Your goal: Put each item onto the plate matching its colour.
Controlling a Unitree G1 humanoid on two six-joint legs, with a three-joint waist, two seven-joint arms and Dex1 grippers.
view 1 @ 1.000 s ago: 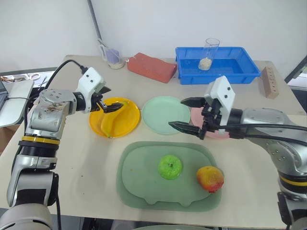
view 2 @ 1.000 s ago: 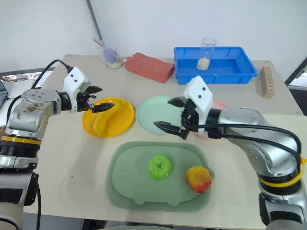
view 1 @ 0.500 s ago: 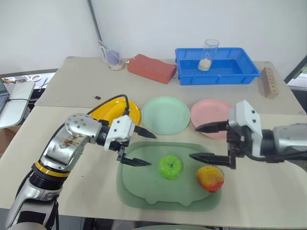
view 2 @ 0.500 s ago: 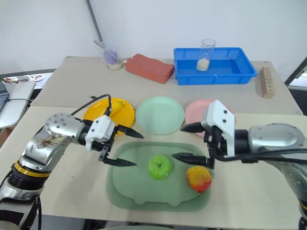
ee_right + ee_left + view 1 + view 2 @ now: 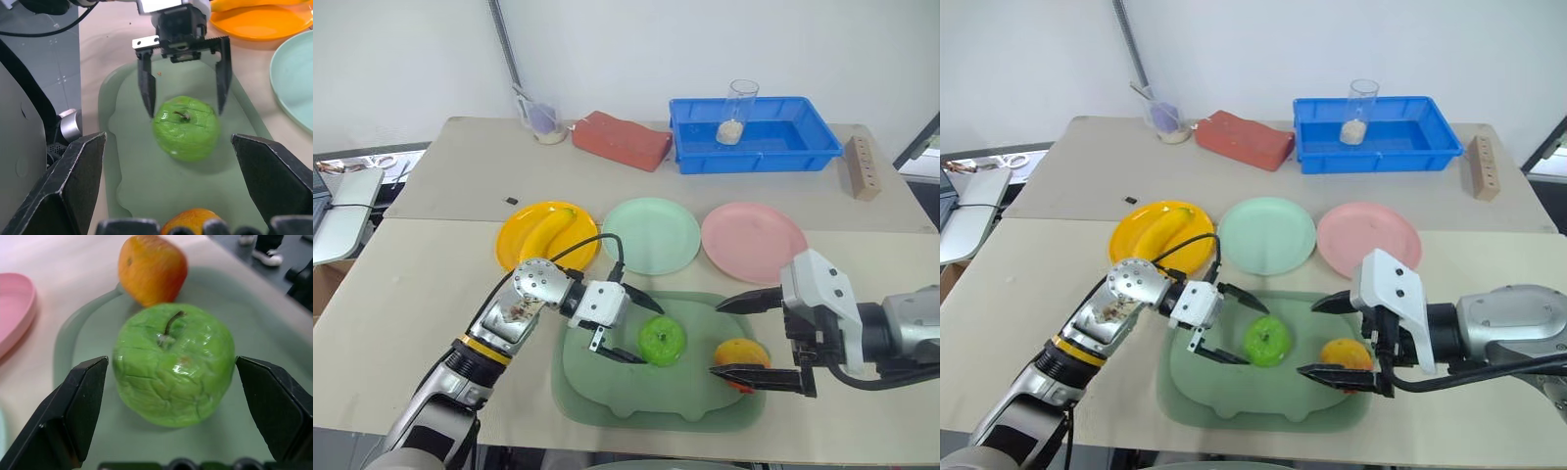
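The green apple sat on the large green tray at the near edge of the table, stem uppermost, with the left gripper brought in from the robot's left so that its two black fingers, spread wide and gripping nothing, flanked the fruit's left half; in the left wrist view the apple lay squarely between the fingers with a gap visible on each side. Being round, the apple offered no long axis to align with, only its upright stem. The red-and-yellow peach rested on the same tray to the apple's right, just beside the right gripper, likewise fully parted and empty, one finger above the peach and one along its near side. The left arm was thus the nearer to the apple, the right arm to the peach. The banana lay on the yellow plate, its long axis running diagonally from the near left to the far right. The mint green plate and the pink plate stood bare beyond the tray. The likely next move was a closing of the left fingers on the apple, the green plate lying directly beyond it.
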